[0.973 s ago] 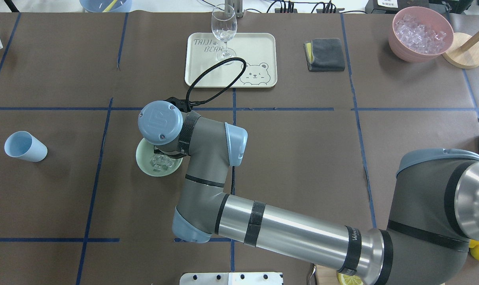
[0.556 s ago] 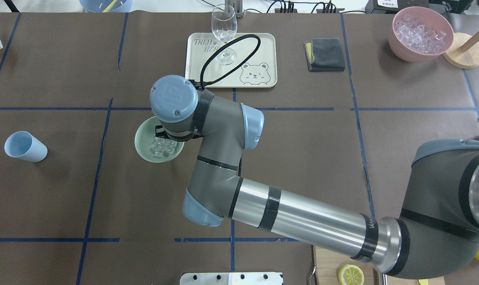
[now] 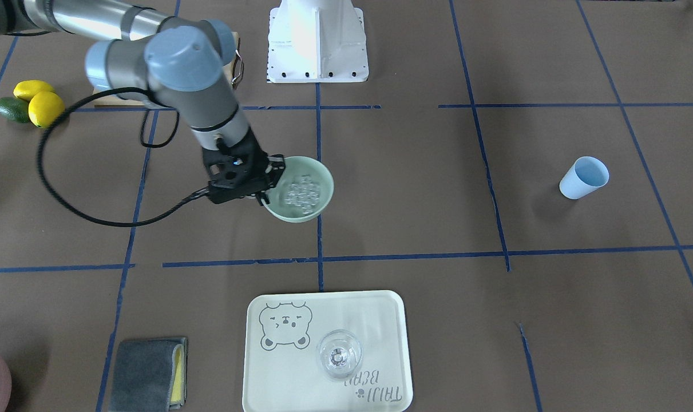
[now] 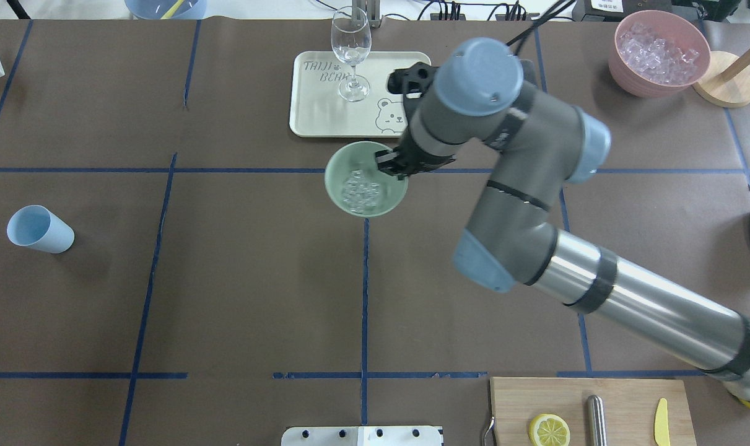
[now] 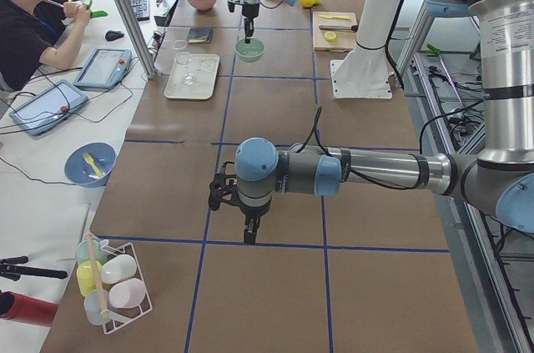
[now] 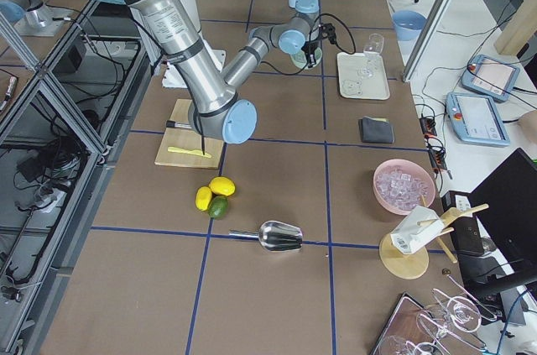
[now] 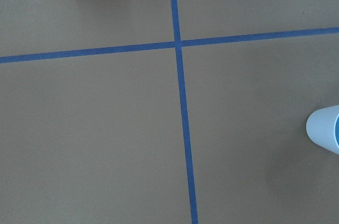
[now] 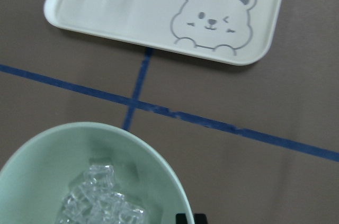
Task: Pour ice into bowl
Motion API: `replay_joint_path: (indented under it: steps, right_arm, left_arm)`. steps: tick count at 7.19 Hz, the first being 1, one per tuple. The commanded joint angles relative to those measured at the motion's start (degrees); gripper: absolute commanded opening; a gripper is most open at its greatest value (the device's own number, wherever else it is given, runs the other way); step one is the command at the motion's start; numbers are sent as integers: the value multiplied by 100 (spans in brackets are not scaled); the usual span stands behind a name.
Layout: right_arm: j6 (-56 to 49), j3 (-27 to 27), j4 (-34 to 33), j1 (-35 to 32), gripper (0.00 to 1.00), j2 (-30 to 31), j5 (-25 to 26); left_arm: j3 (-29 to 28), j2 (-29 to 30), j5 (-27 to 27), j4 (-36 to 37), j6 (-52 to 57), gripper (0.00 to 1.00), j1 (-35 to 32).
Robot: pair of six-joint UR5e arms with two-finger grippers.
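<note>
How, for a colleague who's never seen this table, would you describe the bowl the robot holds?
Find the cream bear tray at the far middle of the table. On the robot's side of it, the right gripper holds the bowl by its rim. It is pale mint green with a little ice inside, unlike the pink bowl far right or the blue cup far left.

**Tally of the table**

Three bowls: one mint-green bowl (image 4: 336,176), one pink bowl (image 4: 628,77) and one blue bowl (image 5: 75,173) (the blue one sits past the table's far edge). Ice (image 4: 362,189) lies in two of them, the cubes too clumped to count.

One each of the following:
- blue cup (image 4: 39,229)
- wine glass (image 4: 350,46)
- bear-printed tray (image 4: 313,118)
- grey cloth (image 3: 146,375)
- metal scoop (image 6: 277,237)
- cutting board (image 4: 622,396)
- yellow knife (image 4: 660,421)
- lemon half (image 4: 549,429)
- dark green fruit (image 3: 11,110)

Two whole lemons (image 3: 46,109).
</note>
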State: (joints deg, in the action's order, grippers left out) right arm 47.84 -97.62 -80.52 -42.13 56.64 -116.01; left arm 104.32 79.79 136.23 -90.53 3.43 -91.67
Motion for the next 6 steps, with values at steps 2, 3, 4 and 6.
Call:
replay_joint_path:
  steps: [2,3,4,6]
  right_arm:
    - [-1757,-530,750,-1006,0,2028,-878]
    - [-1900,-478,1496,-1199,0,2644,-1105]
    - [-2153,-373,1991,-1366,0,3164,-1317]
    - [-2367,47,2434,-1491,0,3546,-1433]
  left_arm:
    - [9,2,0,-26,0,100,0]
    - [1,2,0,-26,0,100,0]
    - [1,2,0,-26,0,100,0]
    - [1,2,0,-26,0,100,0]
